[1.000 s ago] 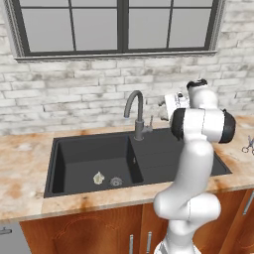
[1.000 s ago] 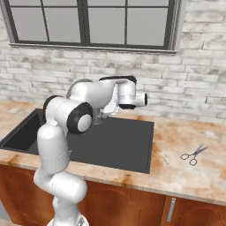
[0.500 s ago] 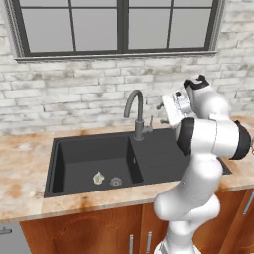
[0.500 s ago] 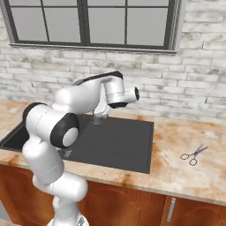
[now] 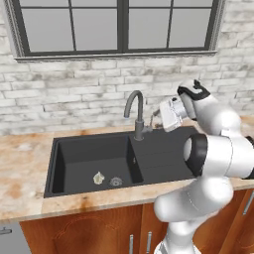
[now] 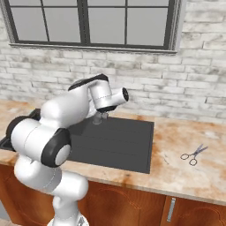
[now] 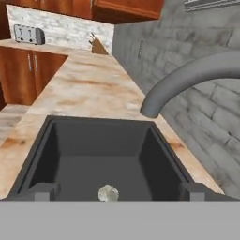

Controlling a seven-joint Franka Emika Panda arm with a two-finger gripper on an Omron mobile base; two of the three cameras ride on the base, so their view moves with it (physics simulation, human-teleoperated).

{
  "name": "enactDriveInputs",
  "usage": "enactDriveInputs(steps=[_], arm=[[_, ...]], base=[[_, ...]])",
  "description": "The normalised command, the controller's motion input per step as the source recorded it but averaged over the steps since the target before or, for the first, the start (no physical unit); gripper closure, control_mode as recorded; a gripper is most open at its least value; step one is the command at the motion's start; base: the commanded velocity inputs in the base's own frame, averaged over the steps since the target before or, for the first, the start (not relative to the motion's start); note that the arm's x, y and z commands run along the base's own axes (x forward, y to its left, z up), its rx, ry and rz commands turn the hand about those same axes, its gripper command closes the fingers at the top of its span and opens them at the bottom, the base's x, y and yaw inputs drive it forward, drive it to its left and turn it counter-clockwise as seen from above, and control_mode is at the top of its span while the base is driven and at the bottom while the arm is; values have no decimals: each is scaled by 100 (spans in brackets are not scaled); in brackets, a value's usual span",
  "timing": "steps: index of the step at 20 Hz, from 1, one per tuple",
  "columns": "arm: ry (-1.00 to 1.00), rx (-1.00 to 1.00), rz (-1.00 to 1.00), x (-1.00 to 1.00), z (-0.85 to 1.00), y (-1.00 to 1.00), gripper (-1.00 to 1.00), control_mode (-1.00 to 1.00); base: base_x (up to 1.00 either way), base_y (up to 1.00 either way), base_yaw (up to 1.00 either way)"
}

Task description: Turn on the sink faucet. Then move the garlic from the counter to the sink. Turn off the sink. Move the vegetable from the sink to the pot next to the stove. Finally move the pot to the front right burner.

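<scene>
In the left base view the garlic (image 5: 98,177) sits in the basin of the black sink (image 5: 89,166), just left of the round drain (image 5: 115,181), its pointed tip up. The dark faucet (image 5: 137,113) rises at the sink's far edge, its arched spout curving left over the basin. The end effector (image 5: 158,116) hangs in the air just right of the faucet, near its side lever, holding nothing. The beige mottled worktop (image 5: 25,163) runs under a grey brick wall and a dark-framed window (image 5: 119,27).

The right base view adds scissors (image 6: 194,154) lying on the worktop well right of the drainboard (image 6: 119,141); the arm hides the basin.

The hand view looks along the basin: the spout arches in from the right, and the garlic shows between two widely parted fingertips (image 7: 43,191), so the end effector is open. A toaster (image 7: 29,34) stands on the far worktop.
</scene>
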Motion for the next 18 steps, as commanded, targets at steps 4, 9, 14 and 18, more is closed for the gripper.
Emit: enactDriveInputs(steps=[4,9,14,18], arm=[[18,-7,-26,-29,0,63,-100,-100],[14,-9,-24,-41,-10,60,-100,-100],[6,-15,-18,-47,-17,68,-100,-100],[13,-19,-15,-32,-23,76,-100,-100]], base=[[0,0,0],[0,0,0],[0,0,0],[0,0,0]])
